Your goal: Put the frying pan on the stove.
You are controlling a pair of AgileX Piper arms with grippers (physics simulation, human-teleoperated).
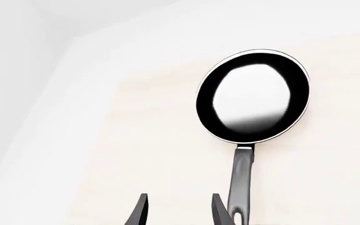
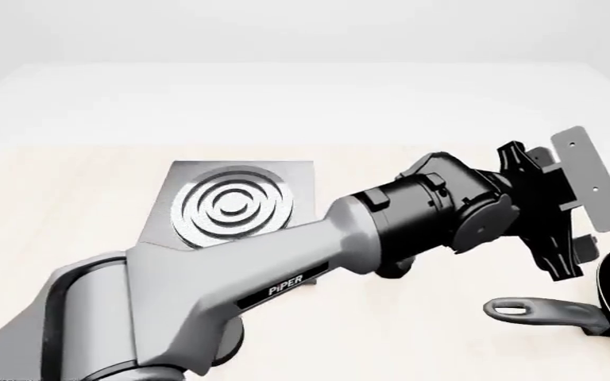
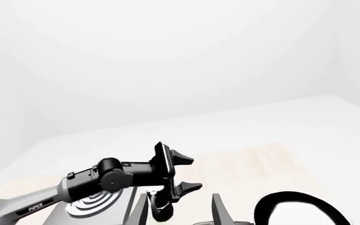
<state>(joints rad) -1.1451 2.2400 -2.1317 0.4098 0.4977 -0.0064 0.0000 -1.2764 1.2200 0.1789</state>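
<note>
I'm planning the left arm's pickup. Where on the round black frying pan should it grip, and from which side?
Grip the long dark grey handle, coming down from above with the fingers straddling it. It lies flat and narrow, pointing toward the open left gripper, whereas the frying pan bowl is too wide to span.

Pale wooden table (image 2: pixel 61 190), white walls (image 2: pixel 305 32)

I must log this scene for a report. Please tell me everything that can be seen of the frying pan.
The frying pan is round, shallow and black, with a thin pale rim and a glossy inside that reflects a pale patch. A long dark grey handle ends in a loop. It lies flat and upright on the light wooden table, at the front view's right edge, handle pointing left, well apart from the stove. The left gripper is open near the handle, seemingly not touching it.
</note>
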